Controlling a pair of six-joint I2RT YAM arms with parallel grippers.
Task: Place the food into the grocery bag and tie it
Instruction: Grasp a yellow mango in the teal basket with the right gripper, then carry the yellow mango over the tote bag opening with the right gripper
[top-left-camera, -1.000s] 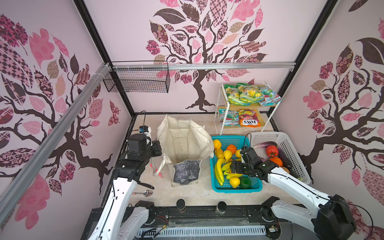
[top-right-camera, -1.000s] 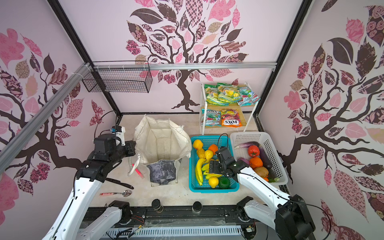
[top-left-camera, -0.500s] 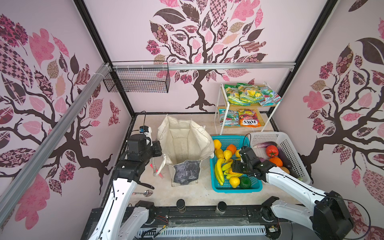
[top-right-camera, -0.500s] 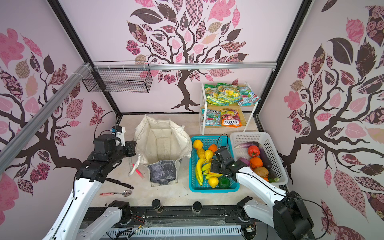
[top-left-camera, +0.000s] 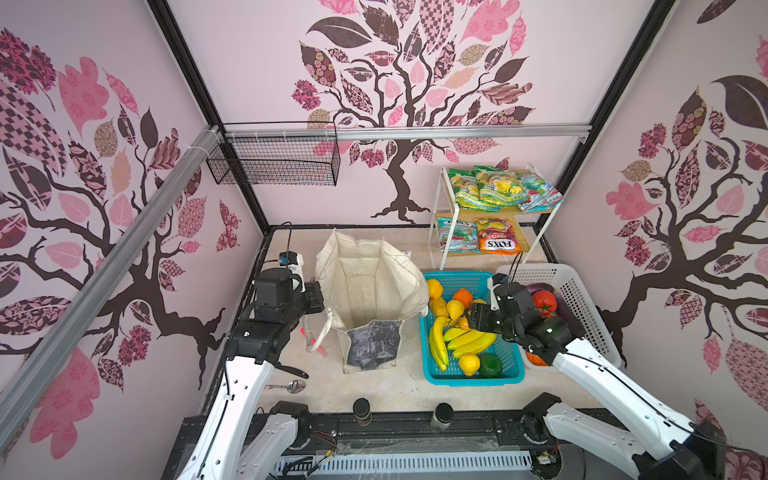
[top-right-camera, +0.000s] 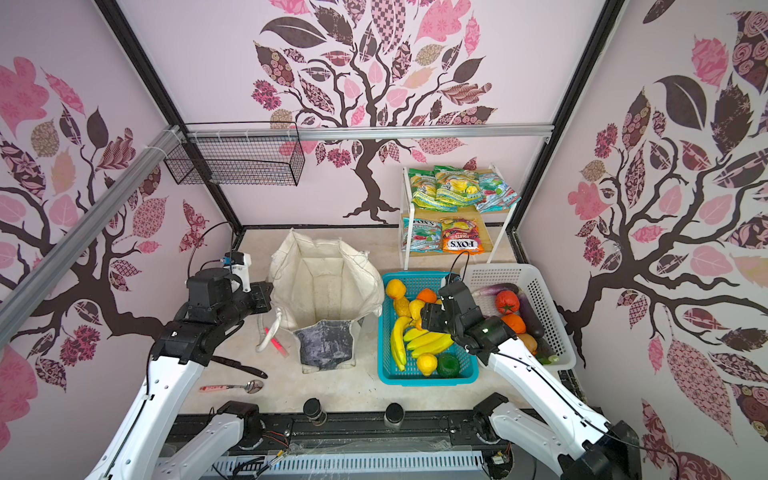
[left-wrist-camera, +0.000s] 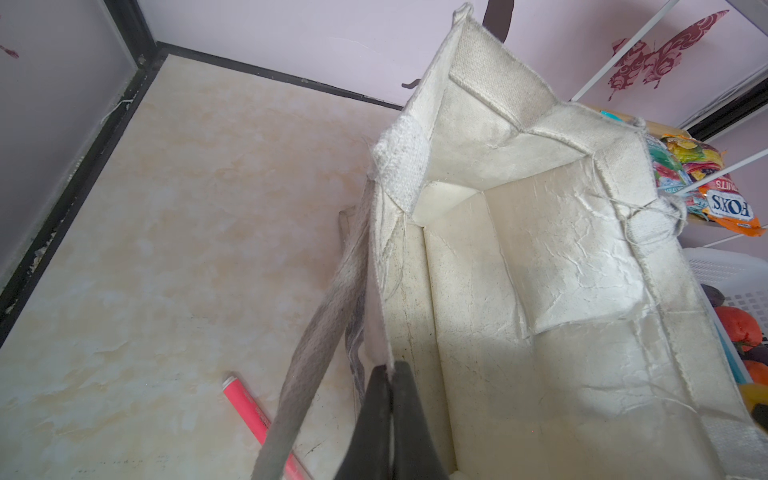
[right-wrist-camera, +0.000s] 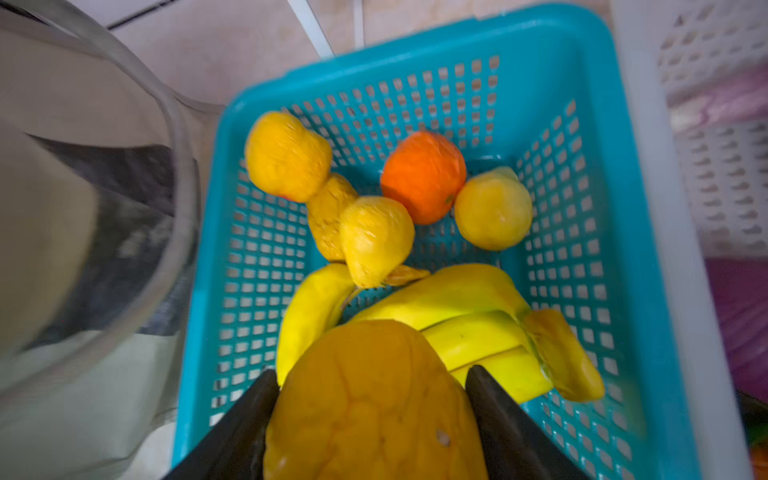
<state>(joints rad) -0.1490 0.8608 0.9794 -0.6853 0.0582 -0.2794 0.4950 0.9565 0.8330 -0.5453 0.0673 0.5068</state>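
The cream grocery bag (top-left-camera: 370, 286) (top-right-camera: 324, 286) stands open at mid-table. My left gripper (top-left-camera: 319, 297) (left-wrist-camera: 390, 368) is shut on its left rim beside a strap handle (left-wrist-camera: 307, 357); the bag's inside (left-wrist-camera: 540, 249) shows bare. My right gripper (top-left-camera: 467, 323) (right-wrist-camera: 372, 372) hangs over the teal basket (top-left-camera: 469, 380) (right-wrist-camera: 623, 208), its jaws around a wrinkled yellow toy fruit (right-wrist-camera: 374, 407). Below it lie bananas (top-left-camera: 465, 338) (right-wrist-camera: 457, 299), lemons (right-wrist-camera: 492, 208) and an orange (right-wrist-camera: 422, 176). Snack packets (top-left-camera: 498, 189) lie on the shelf.
A white perforated basket (top-left-camera: 582, 291) with a tomato (top-left-camera: 544, 301) stands right of the teal one. A pink marker (left-wrist-camera: 249, 407), a black knife (top-left-camera: 291, 370) and a spoon (top-left-camera: 291, 386) lie left of the bag. Two jars (top-left-camera: 361, 409) stand at the front edge.
My right gripper's jaws have closed in on the yellow fruit over the teal basket. The left arm has held still on the bag's rim.
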